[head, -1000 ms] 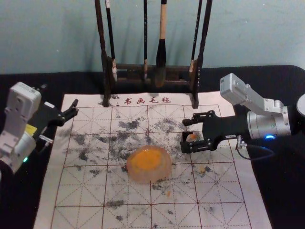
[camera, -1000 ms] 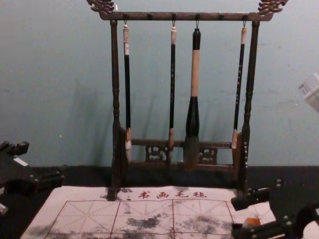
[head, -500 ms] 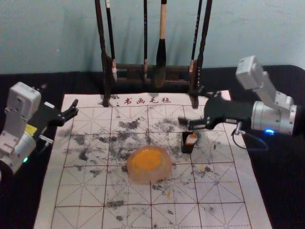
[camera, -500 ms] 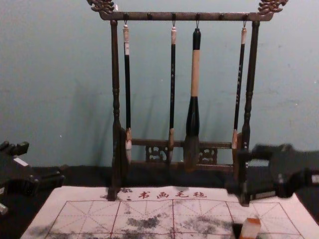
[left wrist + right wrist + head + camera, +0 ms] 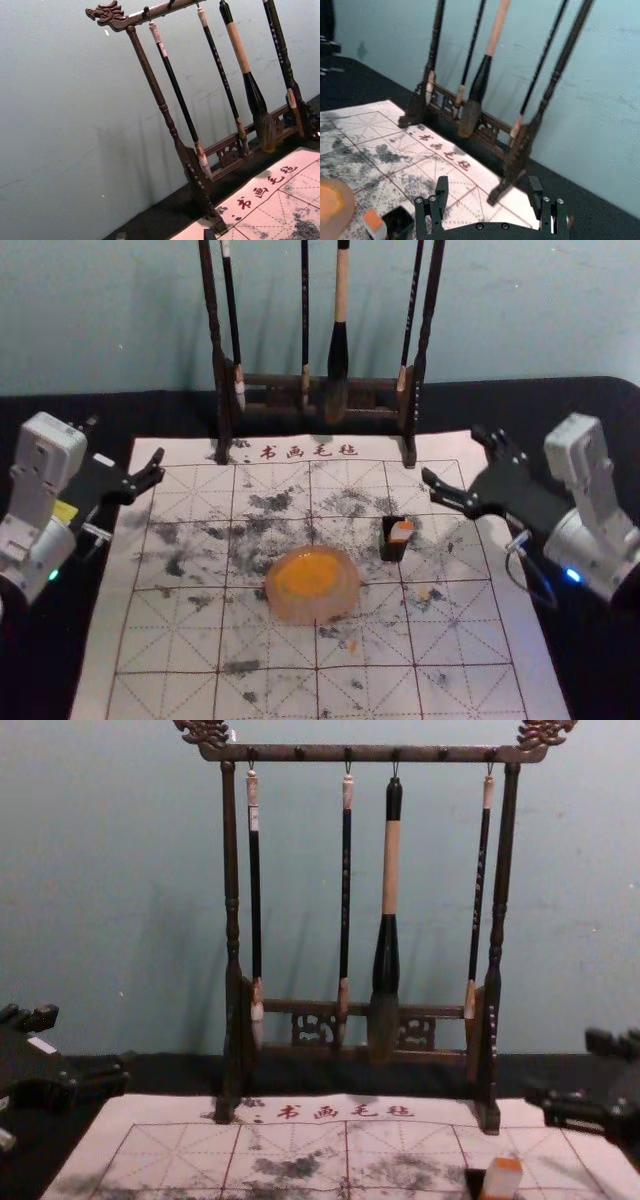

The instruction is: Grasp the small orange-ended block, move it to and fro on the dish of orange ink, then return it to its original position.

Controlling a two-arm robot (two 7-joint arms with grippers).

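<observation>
Right hand (image 5: 453, 453), released to the right of the block (image 5: 401, 531), should retreat gently without brushing it; left hand (image 5: 125, 438), open, rests left.

Block (image 5: 502, 1180): orange end, white sides
Piece beside block (image 5: 392, 552): black
Ink (image 5: 308, 574): orange
Dish (image 5: 300, 612): pale pinkish
Mat (image 5: 165, 645): off-white; solid red grid, dashed diagonals, black smudges (image 5: 270, 502)
Characters (image 5: 321, 452): dark red
Rack (image 5: 232, 870): dark brown
Big brush (image 5: 391, 865): tan and black handle
Wall (image 5: 120, 320): dull blue-green
Table (image 5: 560, 410): black
Left gripper (image 5: 125, 443): black
Right gripper (image 5: 455, 454): black
</observation>
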